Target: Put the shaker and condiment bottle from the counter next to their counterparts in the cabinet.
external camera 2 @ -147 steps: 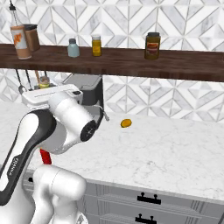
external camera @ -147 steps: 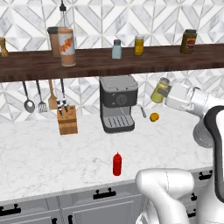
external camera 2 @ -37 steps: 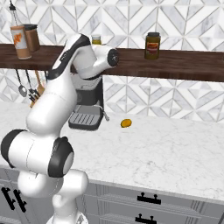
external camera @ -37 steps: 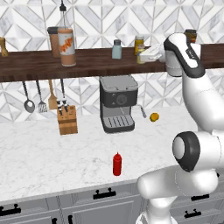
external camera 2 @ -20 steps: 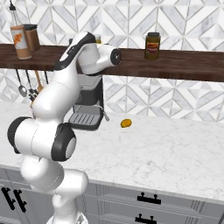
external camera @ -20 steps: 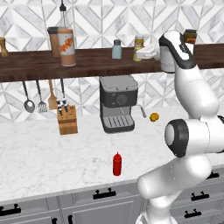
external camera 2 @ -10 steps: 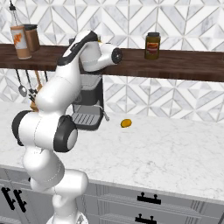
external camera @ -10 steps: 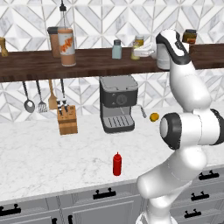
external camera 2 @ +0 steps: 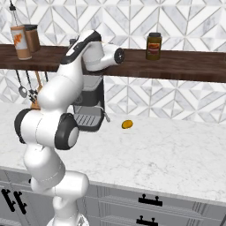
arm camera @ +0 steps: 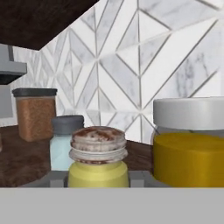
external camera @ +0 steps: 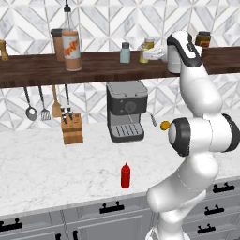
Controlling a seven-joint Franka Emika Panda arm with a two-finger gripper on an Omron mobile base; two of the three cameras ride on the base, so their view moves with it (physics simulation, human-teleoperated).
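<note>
The pale yellow shaker [arm camera: 98, 157] with its mottled silver cap sits between my fingertips [arm camera: 57, 179], and my gripper [arm camera: 98, 179] is shut on it. From the left base view, the gripper [external camera: 149, 55] holds the shaker [external camera: 143, 56] over the dark wooden cabinet shelf [external camera: 37, 70], just right of the pale blue-grey shaker [external camera: 125, 52]. That blue-grey shaker [arm camera: 63, 146] stands close behind and left of the held one. The tall orange-labelled bottle [external camera: 71, 44] stands further left on the shelf. The red condiment bottle [external camera: 125, 176] stands upright on the marble counter [external camera: 47, 173].
A deeper yellow jar [arm camera: 188, 148] with a white lid stands close on the right of the held shaker. A brown-filled jar [arm camera: 34, 113] is at the back left, a dark jar [external camera 2: 153, 46] further right on the shelf. Below are a coffee machine [external camera: 125, 110], a knife block [external camera: 72, 129] and a small orange thing [external camera 2: 127, 124].
My hand has edged left along the shelf with the shaker, closer to the blue-grey shaker, and the upper arm has swung in behind it. The red bottle has stayed put.
</note>
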